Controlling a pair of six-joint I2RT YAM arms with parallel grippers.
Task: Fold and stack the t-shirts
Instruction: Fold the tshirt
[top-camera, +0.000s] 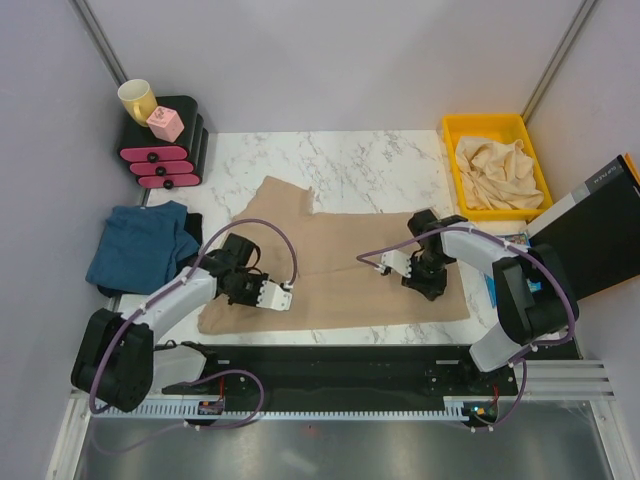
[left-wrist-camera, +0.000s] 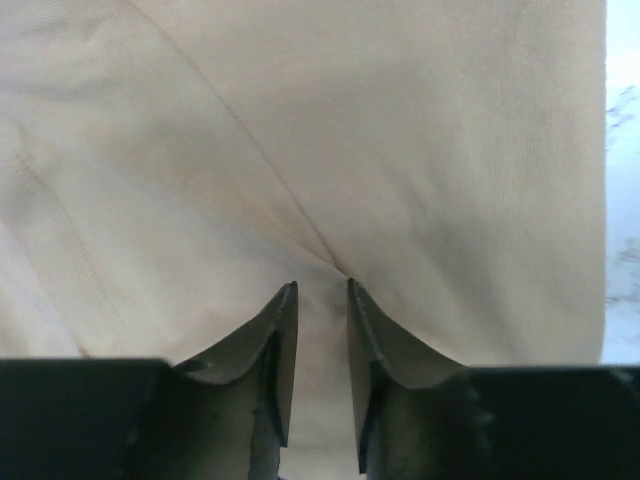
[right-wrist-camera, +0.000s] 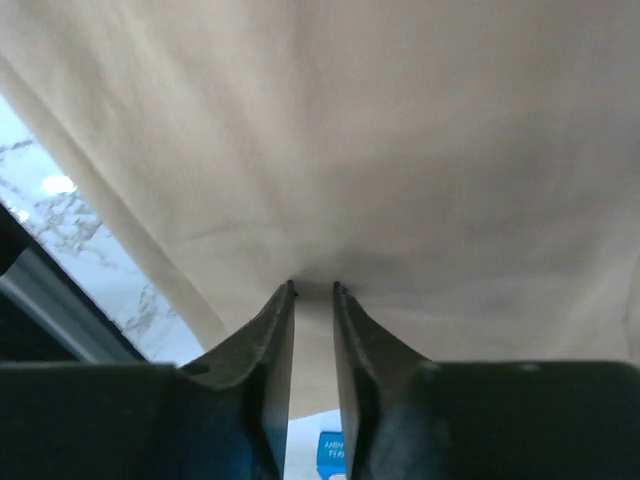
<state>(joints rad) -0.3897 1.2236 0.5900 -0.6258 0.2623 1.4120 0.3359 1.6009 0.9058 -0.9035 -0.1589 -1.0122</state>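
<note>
- Lying spread over the middle of the marble surface (top-camera: 360, 165): one tan t-shirt (top-camera: 340, 250), long axis running left to right, a sleeve poking toward the far side.
- Holding the left gripper (left-wrist-camera: 322, 285) empty over this shirt at its near-left part, with creases running toward the almost closed jaws.
- Holding the right gripper (right-wrist-camera: 313, 288) empty over the same shirt in its right half, with the cloth lying flat on the surface there and marble showing below it in the right wrist view.
- Standing well apart along the shirt's length, each gripper nearer its own end, with the bulk of the cloth stretching between and beyond them toward the far side.
- Judging the coming fold as depending on that layout: both pinches, once made, probably needing to travel together across the short way, keeping the cloth between them from sagging.
- Resting at the left edge: a folded blue t-shirt (top-camera: 140, 245) with a dark t-shirt (top-camera: 190, 245) peeking from under it.
- Sitting bunched in the yellow bin (top-camera: 485, 125) at far right: a tan heap (top-camera: 500, 170) of more shirts.
- Showing white print on a blue label (right-wrist-camera: 335, 447) under the right gripper, too small to read; likewise the white print on the black box (top-camera: 590, 230).
</note>
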